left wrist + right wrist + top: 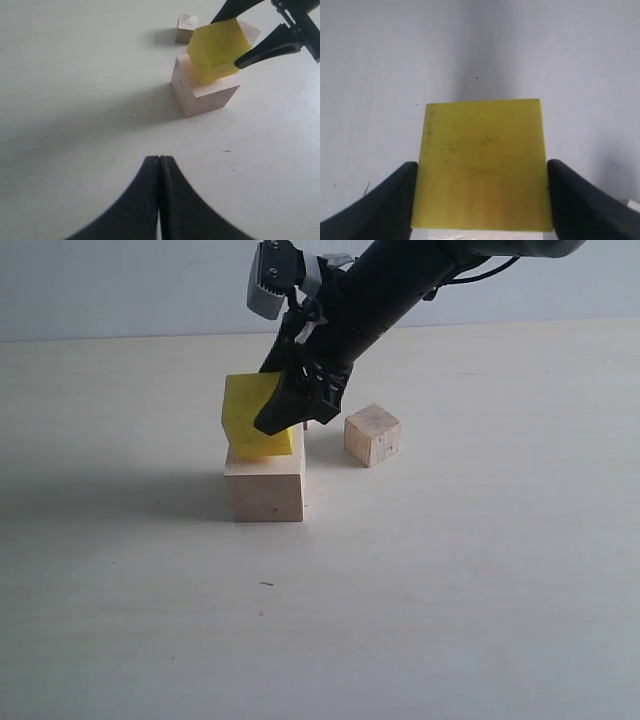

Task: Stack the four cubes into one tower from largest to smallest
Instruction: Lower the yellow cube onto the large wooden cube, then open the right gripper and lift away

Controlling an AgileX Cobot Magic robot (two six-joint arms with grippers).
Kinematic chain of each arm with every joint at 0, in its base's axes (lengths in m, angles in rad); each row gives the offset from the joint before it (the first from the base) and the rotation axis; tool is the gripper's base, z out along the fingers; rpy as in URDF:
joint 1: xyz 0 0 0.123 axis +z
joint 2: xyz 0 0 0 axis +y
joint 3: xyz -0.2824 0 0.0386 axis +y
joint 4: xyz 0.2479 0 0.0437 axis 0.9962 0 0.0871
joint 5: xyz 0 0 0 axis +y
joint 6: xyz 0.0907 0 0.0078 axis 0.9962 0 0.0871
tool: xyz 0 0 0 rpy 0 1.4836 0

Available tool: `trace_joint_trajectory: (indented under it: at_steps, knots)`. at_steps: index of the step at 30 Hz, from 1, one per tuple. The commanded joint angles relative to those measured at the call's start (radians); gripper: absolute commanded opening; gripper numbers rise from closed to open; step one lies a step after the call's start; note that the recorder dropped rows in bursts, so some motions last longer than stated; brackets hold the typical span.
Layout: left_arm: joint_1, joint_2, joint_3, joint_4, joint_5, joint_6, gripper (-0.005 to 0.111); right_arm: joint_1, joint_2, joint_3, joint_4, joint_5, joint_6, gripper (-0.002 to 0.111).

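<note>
The yellow cube (255,420) sits atop the large wooden cube (265,490) near the middle of the table (450,590), but crooked: it leans, one lower edge on the wood and its top tipped toward 10 o'clock. The right jaws are closed on it across two opposite flat faces, and the right wrist view shows a dark finger pressed against each side. The left jaws are closed on nothing, high over bare table and well apart from the stack. A medium wooden cube (372,434) waits at about 2 o'clock from the stack, and the left wrist view shows another small pale cube (186,27) beyond it. I'd judge these blocks stiff and light, with nothing to crush or spill. The yellow one looks painted, so it is probably a bit slicker than the bare wood and could pivot between the fingers if held near an edge. Gripping flat faces at mid-height, square to the sides, seems best. This one looks to need levelling before it is let go, or it may slide off.
</note>
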Motion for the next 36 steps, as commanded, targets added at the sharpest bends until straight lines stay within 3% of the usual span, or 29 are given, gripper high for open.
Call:
trace_joint_trajectory:
  at_steps: [1,5,10,12,14,21,36]
  knots:
    - [0.002,0.0,0.003,-0.005,0.002,0.001,0.0,-0.006,-0.004,-0.01,0.014,-0.003,-0.004,0.0]
    - [0.002,0.0,0.003,-0.005,0.002,0.001,0.0,-0.006,-0.004,-0.01,0.014,-0.003,-0.004,0.004]
    - [0.002,0.0,0.003,-0.005,0.002,0.001,0.0,-0.006,-0.004,-0.01,0.014,-0.003,-0.004,0.033]
    - [0.002,0.0,0.003,-0.005,0.002,0.001,0.0,-0.006,-0.004,-0.01,-0.001,0.0,-0.004,0.051]
    - [0.002,0.0,0.003,-0.005,0.002,0.001,0.0,-0.006,-0.004,-0.01,-0.012,-0.003,-0.004,0.059]
    - [0.002,0.0,0.003,-0.005,0.002,0.001,0.0,-0.006,-0.004,-0.01,0.02,-0.005,-0.004,0.066]
    - [0.002,0.0,0.003,-0.005,0.002,0.001,0.0,-0.006,-0.004,-0.008,0.018,-0.005,-0.004,0.066]
